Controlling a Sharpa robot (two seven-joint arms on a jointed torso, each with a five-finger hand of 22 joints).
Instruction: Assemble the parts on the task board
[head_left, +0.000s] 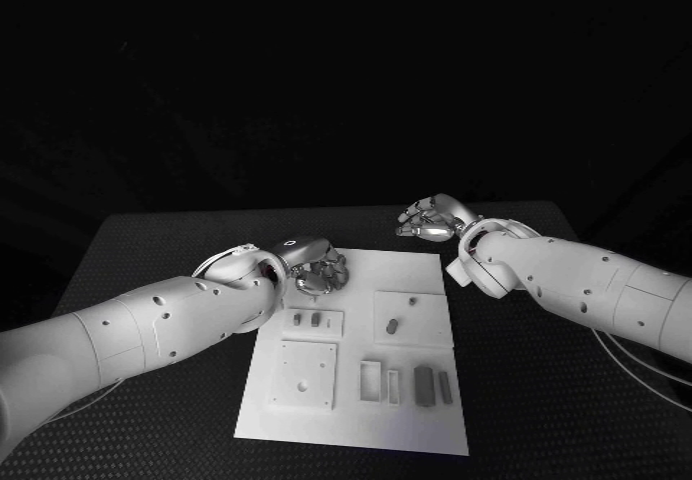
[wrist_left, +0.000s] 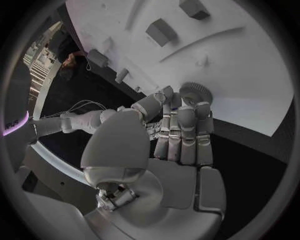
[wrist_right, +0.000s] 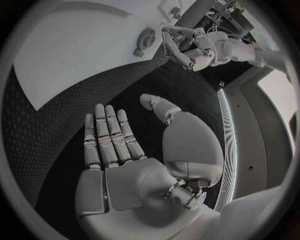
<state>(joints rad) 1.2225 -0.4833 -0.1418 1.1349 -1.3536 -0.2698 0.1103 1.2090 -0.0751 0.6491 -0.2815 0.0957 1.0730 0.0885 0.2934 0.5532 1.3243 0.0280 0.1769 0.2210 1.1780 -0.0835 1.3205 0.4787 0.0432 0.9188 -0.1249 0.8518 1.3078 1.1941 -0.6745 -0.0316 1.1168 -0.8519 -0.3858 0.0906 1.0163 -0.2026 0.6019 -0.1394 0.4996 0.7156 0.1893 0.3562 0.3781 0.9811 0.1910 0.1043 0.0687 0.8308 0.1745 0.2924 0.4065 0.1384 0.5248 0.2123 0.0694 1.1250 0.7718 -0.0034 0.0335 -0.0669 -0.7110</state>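
Parts (head_left: 423, 384) lie on the task board (head_left: 418, 420), the white plate in the middle of the black surface (head_left: 159, 240). The board's long side runs away from you, from the near edge toward the far edge. Most small pieces sit in two rows, and the long ones near you lie the same way as the board.

Your left hand (head_left: 315, 268) is at the far left corner of the board. In the left wrist view its fingers (wrist_left: 184, 130) are curled around a round ridged part (wrist_left: 196, 91), a bit like a little gear. The part touches the fingertips and sits on the white plate. It looks pinched, so you are probably placing it or picking it up.

Your right hand (head_left: 428, 220) is just past the far right corner, over the surface. Its fingers (wrist_right: 107, 135) are spread and hold nothing.

Go slowly with the left hand. Keep the round part flat, and don't bump the pieces beside it.
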